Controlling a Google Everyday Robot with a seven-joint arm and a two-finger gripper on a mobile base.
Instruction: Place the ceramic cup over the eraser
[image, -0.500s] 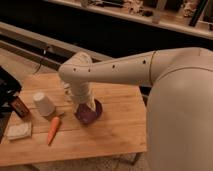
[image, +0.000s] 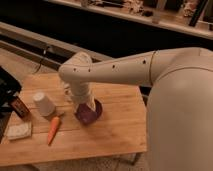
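Observation:
The ceramic cup (image: 44, 104) is small, white and tapered. It stands upside down on the left part of the wooden table (image: 117, 127). A whitish rectangular block, which looks like the eraser (image: 18, 131), lies near the table's front left corner, apart from the cup. My gripper (image: 86, 106) points down at the end of the white arm (image: 115, 70), right at the purple bowl (image: 90, 114) in the middle of the table, to the right of the cup. The arm's wrist hides much of it.
An orange carrot (image: 53, 130) lies between the cup and the front edge. A brown object (image: 20, 107) stands at the left edge beside dark equipment (image: 6, 87). A dark rail and shelving run behind the table.

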